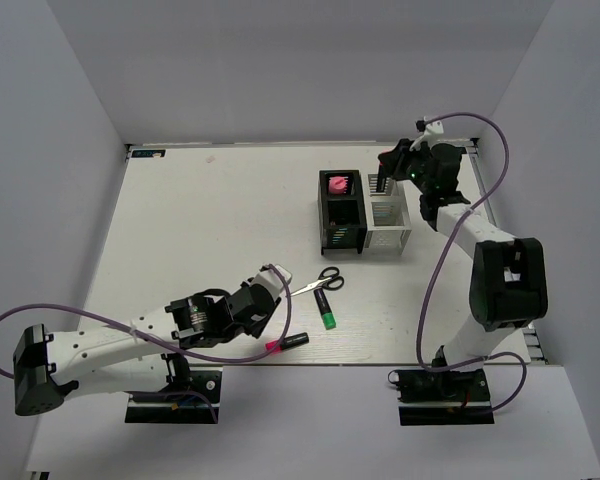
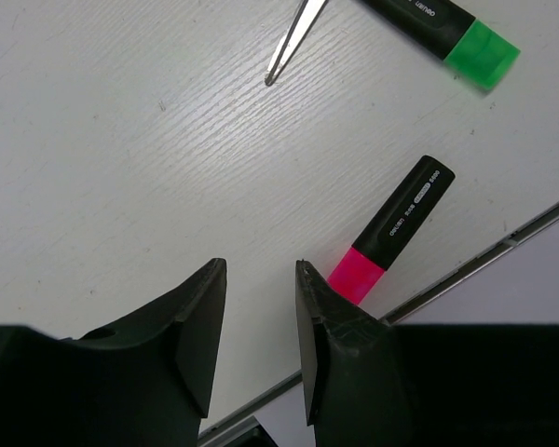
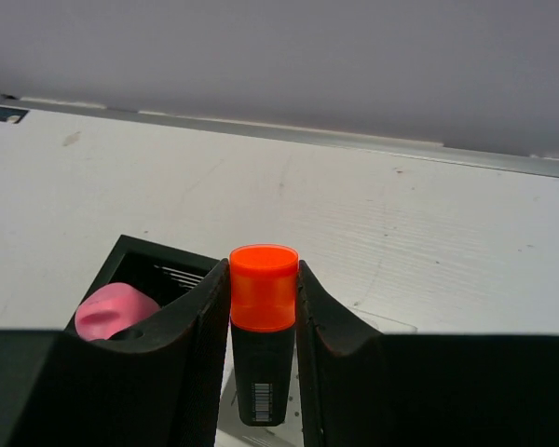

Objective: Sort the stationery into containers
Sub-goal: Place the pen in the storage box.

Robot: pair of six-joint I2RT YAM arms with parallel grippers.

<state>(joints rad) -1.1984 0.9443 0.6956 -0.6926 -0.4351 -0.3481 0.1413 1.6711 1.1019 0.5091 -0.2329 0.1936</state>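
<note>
over the white organizer [image 1: 390,228] at the far right, the right gripper [image 3: 261,279] clamps the orange-capped highlighter [image 3: 263,321] upright, so lowering it into a compartment seems next, while the left gripper [image 2: 259,275], jaws apart and empty, hovers beside the pink-capped highlighter [image 2: 391,228] lying at the table [image 2: 121,140] edge.

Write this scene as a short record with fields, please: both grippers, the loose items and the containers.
left gripper: open, empty, beside the pink highlighter
right gripper: shut on orange highlighter, cap up, above the organizers
not sorted: pink highlighter, green highlighter, scissors
black organizer: holds a pink item
white organizer: contents not clear
</note>
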